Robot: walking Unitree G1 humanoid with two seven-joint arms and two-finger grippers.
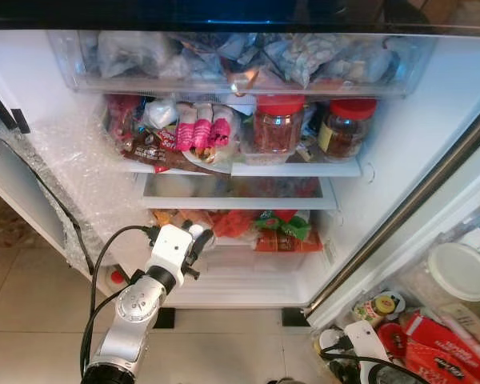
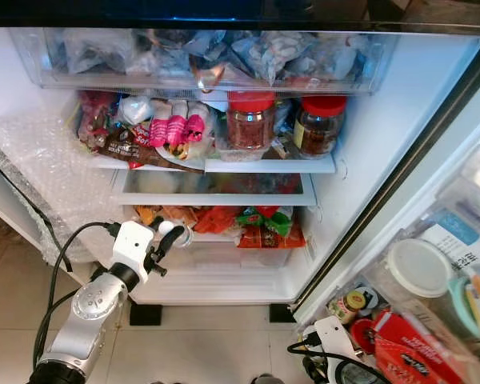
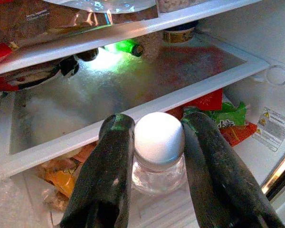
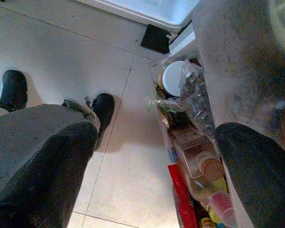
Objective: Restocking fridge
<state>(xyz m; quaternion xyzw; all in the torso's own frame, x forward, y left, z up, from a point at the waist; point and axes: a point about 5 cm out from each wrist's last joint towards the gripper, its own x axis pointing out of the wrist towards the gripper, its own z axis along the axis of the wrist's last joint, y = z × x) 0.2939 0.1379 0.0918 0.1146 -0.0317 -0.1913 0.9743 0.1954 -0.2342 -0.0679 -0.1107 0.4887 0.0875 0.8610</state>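
Note:
The fridge (image 1: 384, 144) stands open in front of me. My left gripper (image 1: 198, 237) reaches into its lower part, just under the glass shelf (image 3: 147, 102), and is shut on a small clear jar with a white cap (image 3: 159, 137). The cap sits between the two black fingers (image 3: 107, 166). Beyond the jar lie red, green and orange packets (image 1: 280, 230) on the bottom shelf. My right gripper (image 4: 152, 161) hangs low by the open door at the lower right. It is open with nothing between its fingers, above the tiled floor (image 4: 61, 52).
Two red-lidded jars (image 1: 278, 124) and pink packets (image 1: 202, 128) crowd the shelf above. A clear drawer (image 1: 240, 60) of bags is at the top. Bubble wrap (image 1: 64, 164) and a black cable (image 1: 60, 212) hang on the left. The door bin (image 1: 456, 276) at the right holds bottles and tubs.

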